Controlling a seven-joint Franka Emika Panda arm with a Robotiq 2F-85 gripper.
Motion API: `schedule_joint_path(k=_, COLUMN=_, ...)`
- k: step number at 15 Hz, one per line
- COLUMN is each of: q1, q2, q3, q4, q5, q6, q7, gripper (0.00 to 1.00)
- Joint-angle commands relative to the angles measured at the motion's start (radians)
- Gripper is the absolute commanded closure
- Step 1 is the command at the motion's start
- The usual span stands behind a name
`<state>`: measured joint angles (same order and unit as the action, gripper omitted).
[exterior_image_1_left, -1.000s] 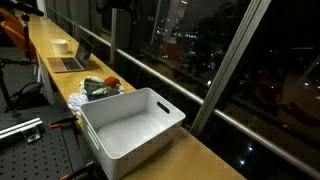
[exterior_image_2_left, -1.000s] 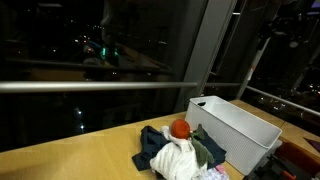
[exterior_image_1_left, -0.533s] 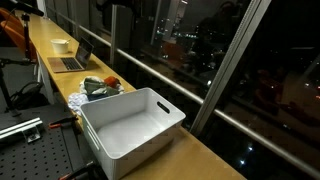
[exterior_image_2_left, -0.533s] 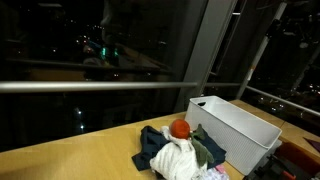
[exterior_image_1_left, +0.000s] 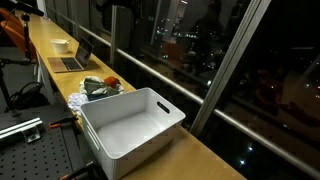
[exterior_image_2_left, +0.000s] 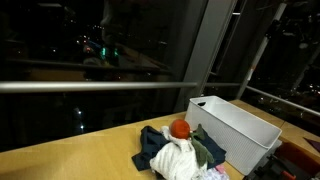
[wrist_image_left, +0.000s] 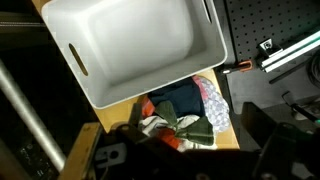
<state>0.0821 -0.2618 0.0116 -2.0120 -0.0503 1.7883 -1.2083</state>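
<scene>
We drift sideways, gripper (wrist_image_left: 190, 150) spread wide and empty, above the white plastic bin (wrist_image_left: 130, 50) and crumpled multicoloured clothes pile (wrist_image_left: 185, 112).

The bin (exterior_image_1_left: 140, 148) looked smooth, matt white plastic; the clothes (exterior_image_2_left: 178, 152) soft crumpled cloth; the bench (exterior_image_2_left: 70, 160) pale smooth wood

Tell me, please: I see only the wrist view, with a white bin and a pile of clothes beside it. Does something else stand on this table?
Observer: Yes. Past the clothes pile, an open laptop stands on the table.
Operator: And behind the laptop?
Observer: A pale bowl or cup, farther along the table.
Operator: What lies on top of the pile?
Observer: An orange round thing, resting on a white cloth.
</scene>
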Motion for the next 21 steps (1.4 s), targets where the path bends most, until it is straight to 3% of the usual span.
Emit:
schedule_joint_path(k=1, q1=0.038, q2=0.056, q3=0.025, q4=0.025, q5=0.012, q6=0.04, q7=0.005, gripper=0.0)
schedule_joint_path(k=7, q1=0.119, q2=0.263, q3=0.141, q4=0.091, q5=0.014, q6=0.212, q7=0.144, gripper=0.0)
schedule_joint_path(k=12, q1=0.166, q2=0.55, q3=0.216, q4=0.259, q5=-0.009, q6=0.293, q7=0.271, gripper=0.0)
schedule_joint_path(k=16, q1=0.206, q2=0.793, q3=0.246, q4=0.442, q5=-0.027, q6=0.306, q7=0.328, gripper=0.0)
schedule_joint_path(k=21, q1=0.261, q2=1.0, q3=0.249, q4=0.668, q5=-0.039, q6=0.198, q7=0.386, gripper=0.0)
